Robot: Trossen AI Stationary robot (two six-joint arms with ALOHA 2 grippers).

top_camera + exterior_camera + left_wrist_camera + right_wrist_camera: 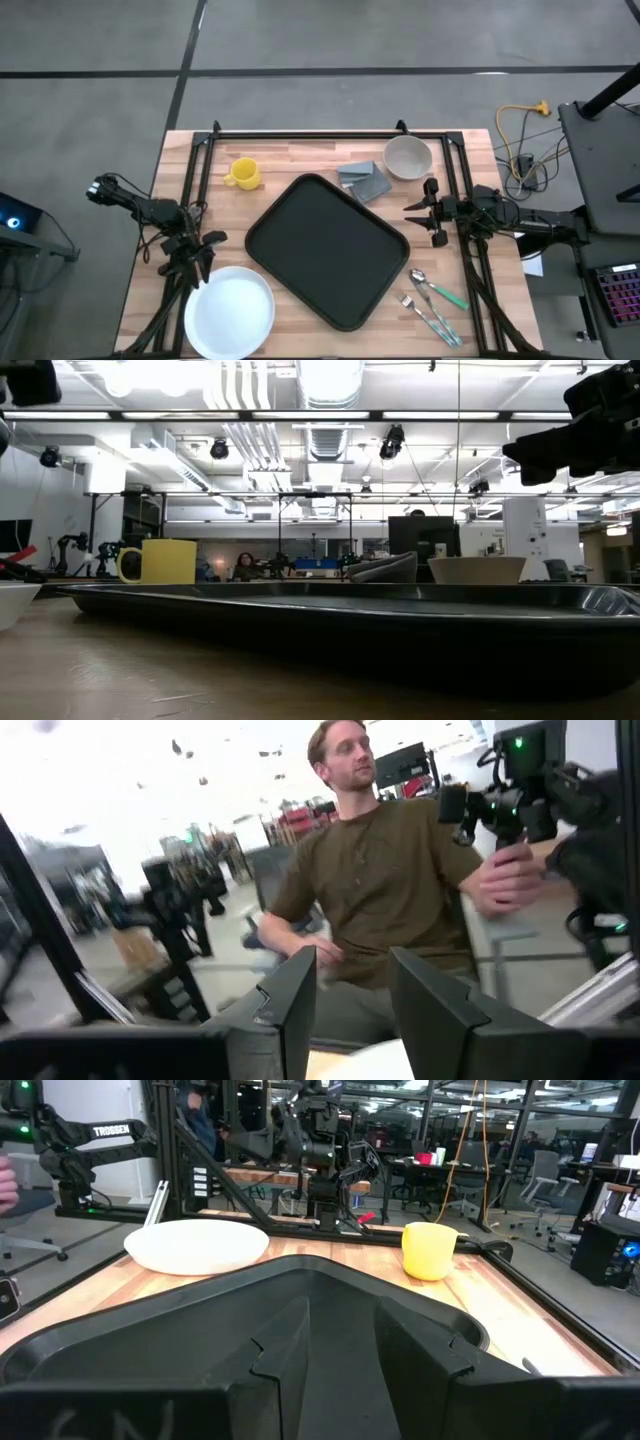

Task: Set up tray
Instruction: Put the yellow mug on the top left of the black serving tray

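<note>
one "trossen" label, left arm (pixel 100 1132)

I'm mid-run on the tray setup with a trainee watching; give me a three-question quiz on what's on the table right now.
1. True or false: the large flat black rectangular tray has nothing on it.
2. Which item lies nearest the left claw? A) round white plate B) yellow mug C) beige bowl
3. Fill in: the folded grey cloth lies between the tray and the ____.

Key: 1 true. 2 A. 3 beige bowl.
</note>
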